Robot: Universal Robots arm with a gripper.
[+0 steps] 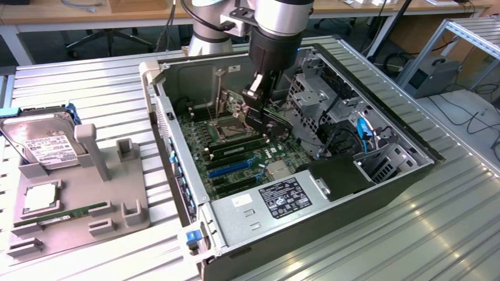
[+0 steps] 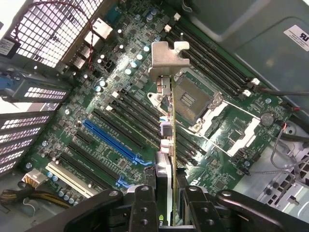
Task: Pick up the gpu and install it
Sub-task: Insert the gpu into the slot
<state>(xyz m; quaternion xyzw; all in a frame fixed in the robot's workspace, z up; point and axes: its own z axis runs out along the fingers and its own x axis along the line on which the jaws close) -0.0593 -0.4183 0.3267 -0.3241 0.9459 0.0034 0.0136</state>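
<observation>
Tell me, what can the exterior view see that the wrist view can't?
Exterior view: the hard drive and the memory stick on the grey tray, beside the open case. Wrist view: the white slot and the yellow wires. Both: the gripper clamped on the gpu over the motherboard, plus the blue slot and the socket.
</observation>
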